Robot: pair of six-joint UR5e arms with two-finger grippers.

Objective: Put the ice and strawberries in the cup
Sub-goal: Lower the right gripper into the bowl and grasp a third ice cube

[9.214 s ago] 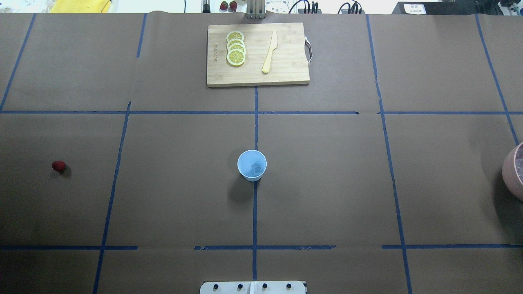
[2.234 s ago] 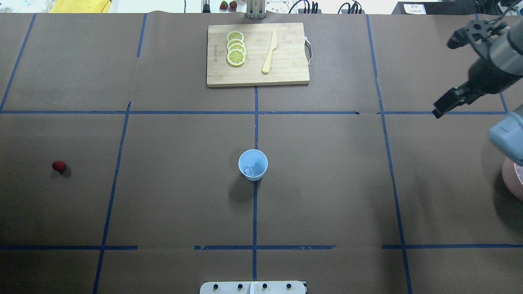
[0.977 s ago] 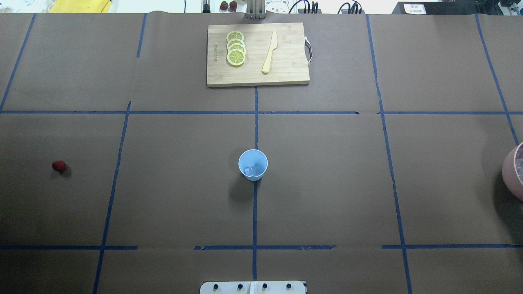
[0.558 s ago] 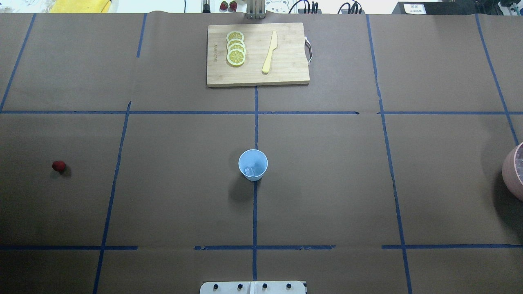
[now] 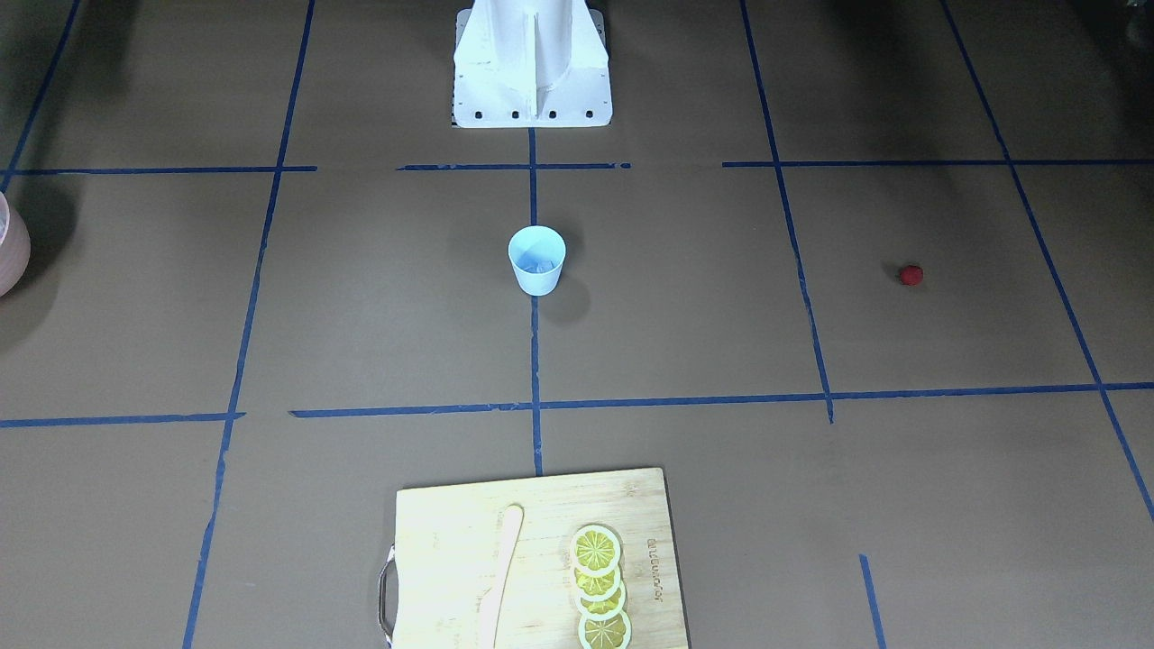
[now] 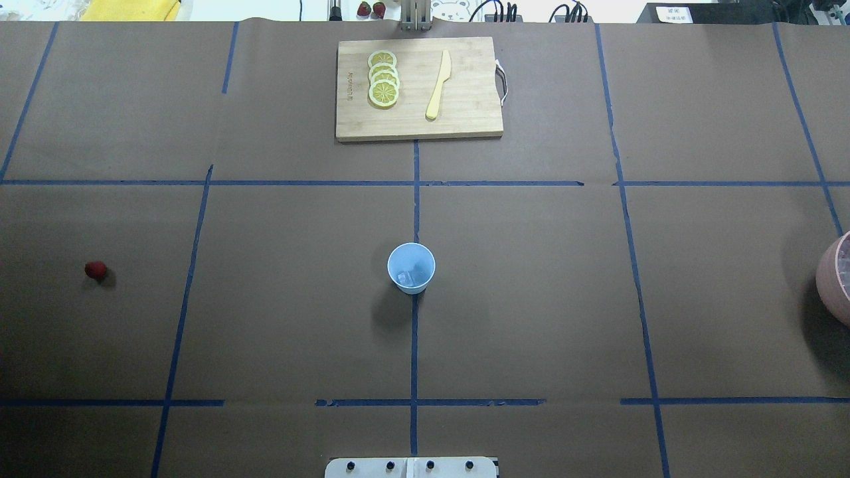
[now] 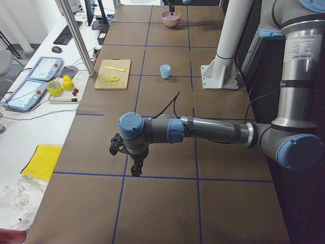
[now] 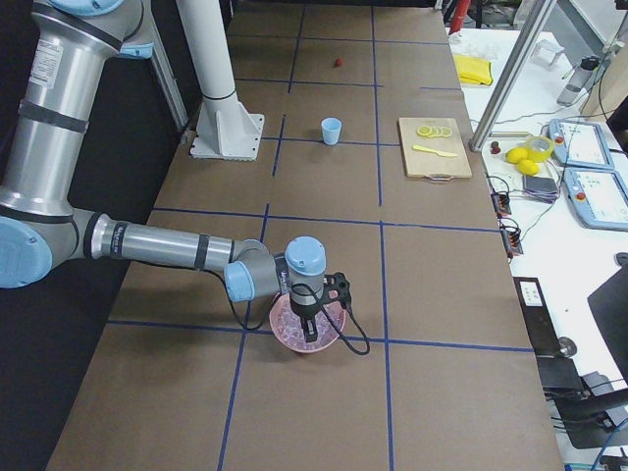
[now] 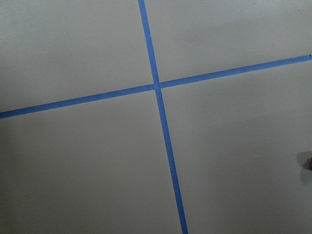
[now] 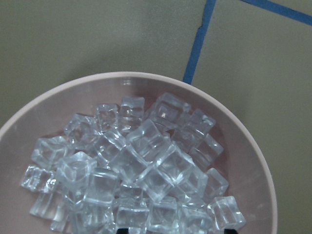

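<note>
Left gripper (image 7: pixel 133 165) hangs above tape cross (image 9: pixel 156 87); you can't tell its finger spread. Strawberry (image 6: pixel 95 269) lies on table toward that gripper's end. Cup (image 6: pixel 411 267), well away from both grippers, holds some ice (image 6: pixel 405 276). Right gripper (image 8: pixel 310 320) sits directly over pink bowl (image 8: pixel 283 329) heaped with more ice; its finger spread is unclear too.

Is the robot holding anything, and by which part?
No, nothing. The right gripper hangs over the pink bowl of ice; the left gripper hangs above the table.
</note>
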